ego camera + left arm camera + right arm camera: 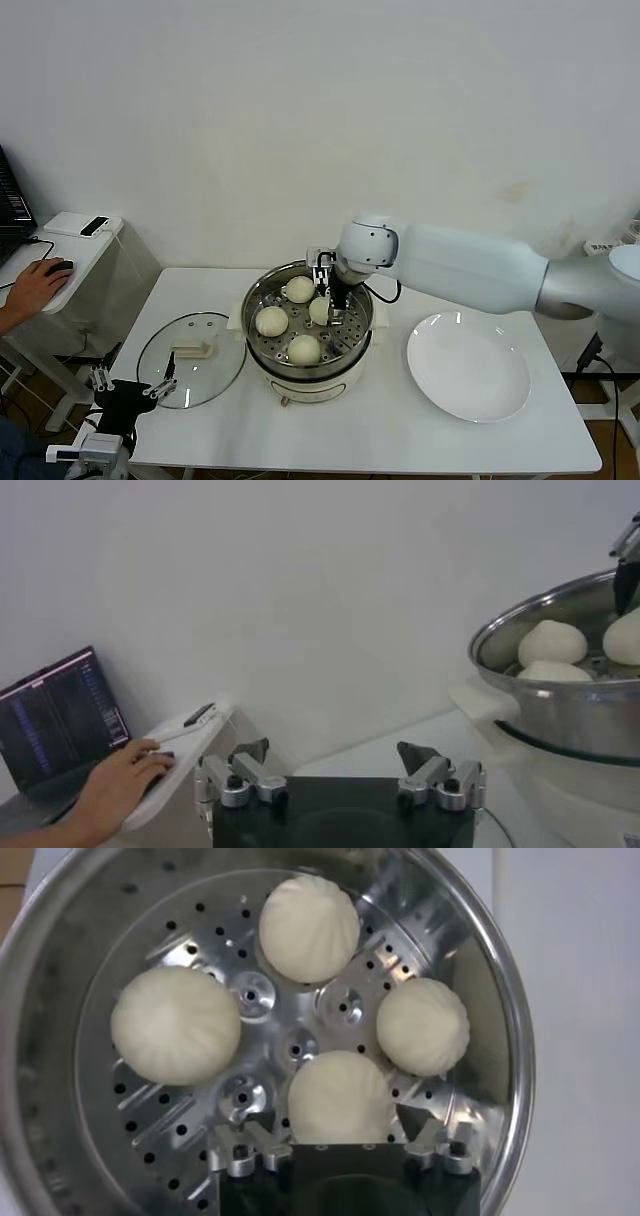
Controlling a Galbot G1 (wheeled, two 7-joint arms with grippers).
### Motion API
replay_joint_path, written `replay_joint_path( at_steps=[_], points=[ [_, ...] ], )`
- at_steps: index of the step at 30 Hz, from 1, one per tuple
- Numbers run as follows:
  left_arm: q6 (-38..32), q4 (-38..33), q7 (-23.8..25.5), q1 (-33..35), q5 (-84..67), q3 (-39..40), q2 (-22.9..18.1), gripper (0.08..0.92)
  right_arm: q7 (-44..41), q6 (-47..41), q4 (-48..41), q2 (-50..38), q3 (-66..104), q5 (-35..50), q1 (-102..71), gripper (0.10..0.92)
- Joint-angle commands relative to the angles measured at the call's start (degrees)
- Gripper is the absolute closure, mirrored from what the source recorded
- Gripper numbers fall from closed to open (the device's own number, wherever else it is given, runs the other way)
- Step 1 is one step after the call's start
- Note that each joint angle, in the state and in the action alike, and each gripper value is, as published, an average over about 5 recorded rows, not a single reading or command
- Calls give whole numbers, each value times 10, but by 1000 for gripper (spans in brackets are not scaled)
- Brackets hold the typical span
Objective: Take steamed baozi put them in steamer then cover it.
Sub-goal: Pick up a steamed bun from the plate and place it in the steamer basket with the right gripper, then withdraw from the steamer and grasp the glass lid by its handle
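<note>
Where right pincer (332, 297) spreads, baozi (341, 1098) seemingly between

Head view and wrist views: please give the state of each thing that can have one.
Four cream-white round baozi: inside the pot.
Shiny steel steamer pot: uncovered.
Clear glass lid: flat on table, left of pot.
White round plate: empty.
Right hand: open around one bun.
Left hand: open, empty.

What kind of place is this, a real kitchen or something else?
Probably a lab or office, not a kitchen: a bare white wall, the steamer on a plain white table, and a side desk with a laptop.
</note>
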Motion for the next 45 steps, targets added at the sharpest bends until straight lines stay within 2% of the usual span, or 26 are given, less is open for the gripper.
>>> replay_joint_path(
  at_steps=[1,8,11,14,17,21,27,30,36,45],
  points=[
    [0,1,0,0,0,0,1,177,32,1,115,-106,32,23,28,204],
    [-4,11,-1,-8,3,7,0,177,205,63,238,-253,146,29,-108,202],
    [-10,15,-3,-13,5,11,-3,177,291,118,274,-306,257,6,-246,203],
    [-16,17,-5,-14,8,13,-8,177,346,182,296,-319,433,-49,-431,203],
    [-23,22,-5,-14,13,14,-12,177,367,243,305,-281,646,-133,-634,203],
    [-34,30,-7,-14,18,11,-16,177,367,318,312,-172,867,-212,-844,203],
    [-55,51,-11,-14,49,27,-19,177,337,460,296,21,1073,-248,-1008,203],
    [-84,73,-10,-20,103,35,-19,177,315,512,281,86,1130,-242,-1050,203],
    [-161,134,-18,-28,285,30,7,177,299,526,289,146,1184,-196,-1121,203],
    [-197,223,-24,-46,608,24,86,177,319,499,310,166,1226,-217,-1168,203]
  ],
)
